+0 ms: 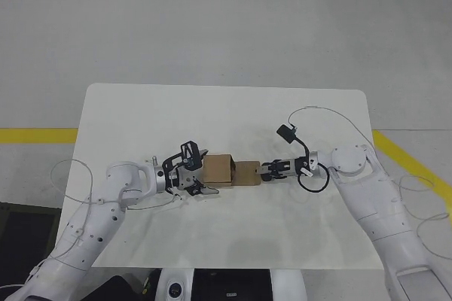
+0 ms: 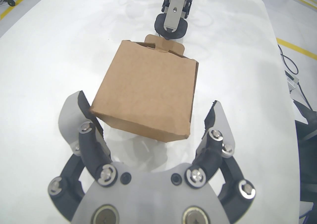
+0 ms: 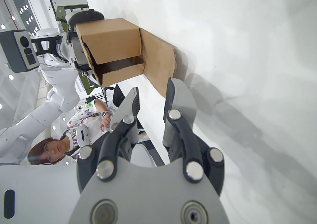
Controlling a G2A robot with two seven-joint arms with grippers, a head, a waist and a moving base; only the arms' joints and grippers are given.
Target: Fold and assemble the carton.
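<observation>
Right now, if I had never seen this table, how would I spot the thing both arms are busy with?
Look at the middle of the white table, between the left gripper and the right gripper. There sits a small cardboard carton, with one flap lying flat towards the right gripper. It is the only brown thing among white and grey.

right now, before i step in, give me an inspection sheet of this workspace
surface: white rounded-corner tabletop
job's things: brown cardboard carton lying mid-table, body formed, one end open; its flap lies flat on the table toward the right gripper
clutter: nothing seen
grippers: left gripper open, straddling the carton's closed end, one pad touching a corner; right gripper partly open, tips at the flap's end
cables: thin pale cable looping over the table by the right arm
surroundings: grey floor, yellow floor line
</observation>
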